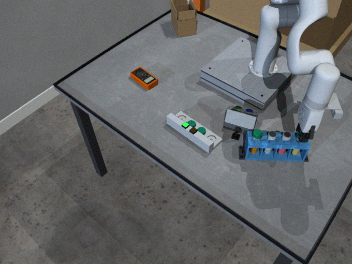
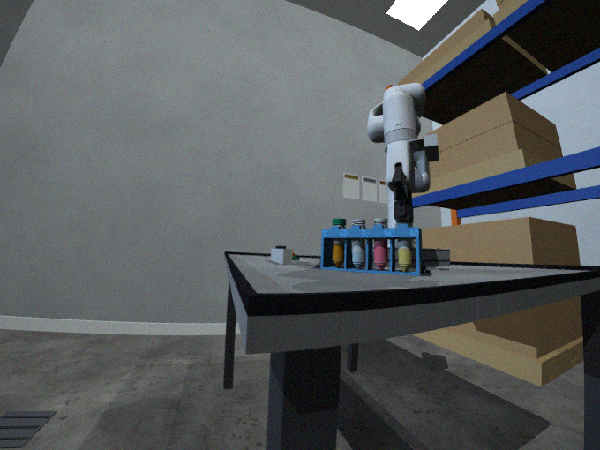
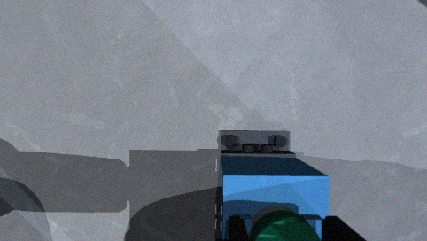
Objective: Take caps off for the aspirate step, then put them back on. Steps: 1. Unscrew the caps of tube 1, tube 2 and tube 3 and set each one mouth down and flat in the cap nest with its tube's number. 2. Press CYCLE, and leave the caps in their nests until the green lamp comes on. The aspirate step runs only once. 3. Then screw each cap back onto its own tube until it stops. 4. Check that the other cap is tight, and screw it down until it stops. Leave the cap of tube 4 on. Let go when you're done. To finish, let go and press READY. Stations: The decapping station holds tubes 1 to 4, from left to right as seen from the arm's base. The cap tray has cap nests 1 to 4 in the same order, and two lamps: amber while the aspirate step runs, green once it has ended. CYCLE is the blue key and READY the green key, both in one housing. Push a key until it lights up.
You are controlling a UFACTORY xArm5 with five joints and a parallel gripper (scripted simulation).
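The blue decapping rack (image 1: 276, 148) holds four tubes. My gripper (image 1: 304, 134) stands straight down over the right-end tube with yellow liquid. Its fingers sit loosely on either side of that tube's green cap (image 3: 281, 226), open, with small gaps. The left-end tube wears a green cap (image 1: 257, 133). The two middle tubes (image 1: 272, 134) (image 1: 286, 134) are uncapped. The white cap tray (image 1: 193, 131) holds two green caps (image 1: 191, 123) (image 1: 201, 130) in its middle nests, and its end nests are empty. Its green lamp (image 1: 185, 125) is lit. The rack also shows in the exterior view (image 2: 371, 248).
The grey key housing (image 1: 240, 118) with the green key (image 1: 237, 107) and blue key (image 1: 249, 110) stands just behind the rack. An orange multimeter (image 1: 143, 78) lies mid-table. A cardboard box (image 1: 184, 16) stands at the far edge. The arm's base plate (image 1: 243, 70) is behind.
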